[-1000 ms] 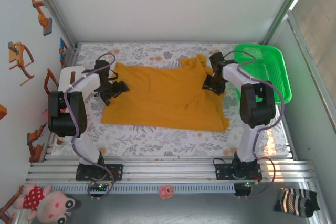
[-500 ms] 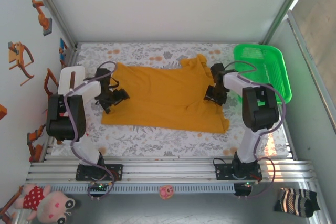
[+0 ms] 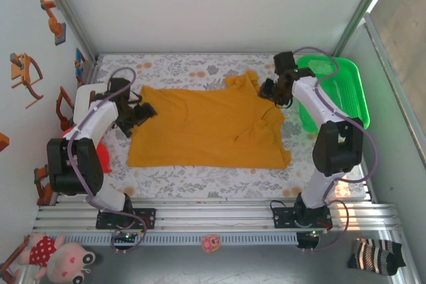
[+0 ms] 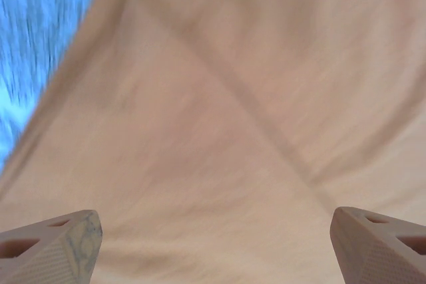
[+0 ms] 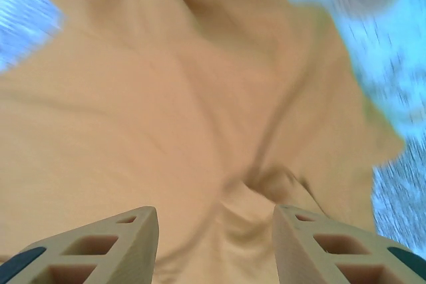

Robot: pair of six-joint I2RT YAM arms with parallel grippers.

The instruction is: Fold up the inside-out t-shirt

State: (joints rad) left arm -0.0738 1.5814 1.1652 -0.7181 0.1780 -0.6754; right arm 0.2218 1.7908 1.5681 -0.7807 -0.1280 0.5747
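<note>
T-shirt: you are looking at the mustard t-shirt lying spread across the middle of the floral worktop, with its far right corner bunching into a raised fold.
Left tool: your left tool is sitting at the shirt's far left edge. In the left wrist view its fingers are standing wide apart, with smooth cloth stretching beyond them.
Right tool: your right tool is up in the air above the bunched far right corner. Its fingers are standing apart, and a small pucker of cloth is rising below them. They are not touching it.
Basket: the green basket is sitting at the far right, just beside the shirt.
</note>
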